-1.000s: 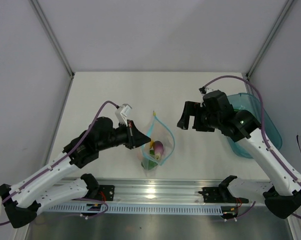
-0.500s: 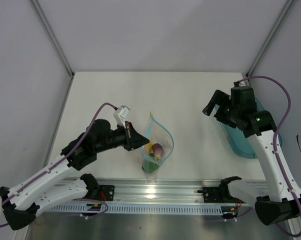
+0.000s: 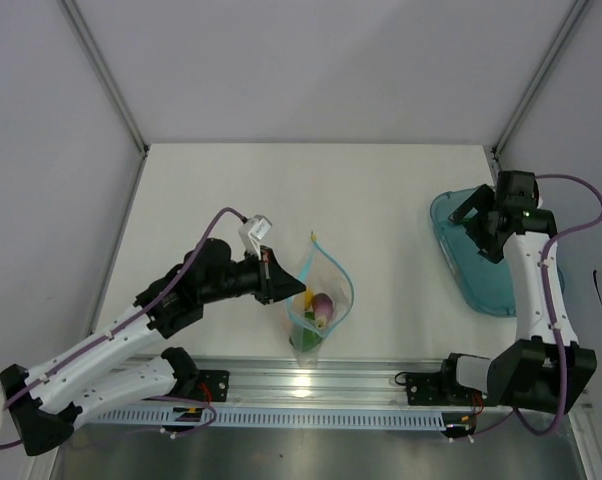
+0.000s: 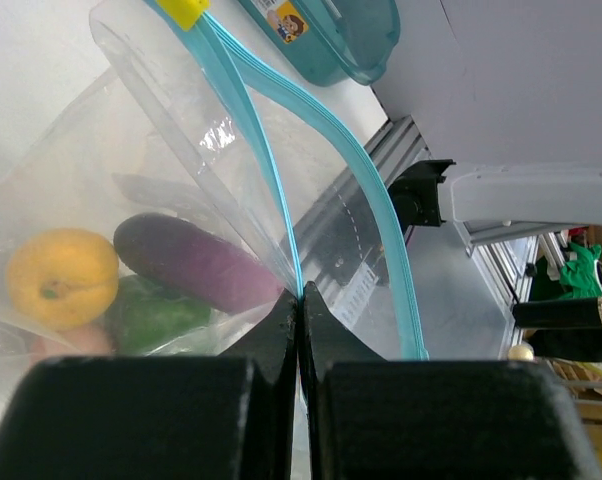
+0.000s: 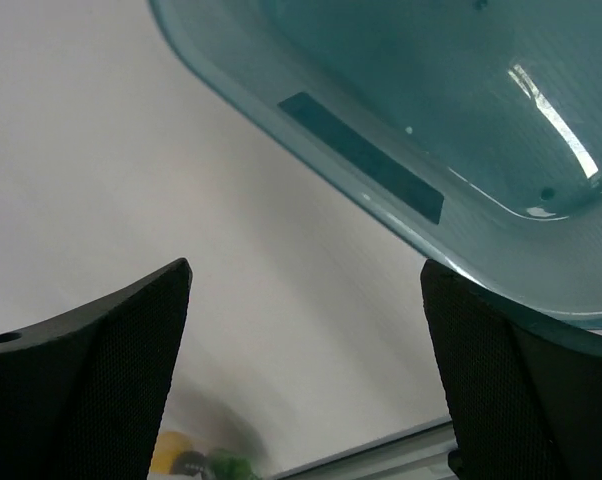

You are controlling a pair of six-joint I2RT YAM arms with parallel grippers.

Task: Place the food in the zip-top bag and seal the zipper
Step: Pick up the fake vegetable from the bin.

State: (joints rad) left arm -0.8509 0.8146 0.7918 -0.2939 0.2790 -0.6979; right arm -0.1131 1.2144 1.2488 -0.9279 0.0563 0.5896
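Zip-top bag [image 3: 333,278] clear and crinkly, teal zipper [image 4: 376,205] gaping, food [image 4: 191,265] inside

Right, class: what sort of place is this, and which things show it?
Probably a robotics lab cell: a left arm and right arm bolted to a metal rail at a white table, plain panels around it, toy food in a zip-top bag.

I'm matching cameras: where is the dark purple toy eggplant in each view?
Top external: dark purple toy eggplant, lower centre, inside the clear plastic bag.
Left wrist: eggplant, centre-left.
Right wrist: not distinguishable.
Shared landmark: translucent teal oval plastic tray.
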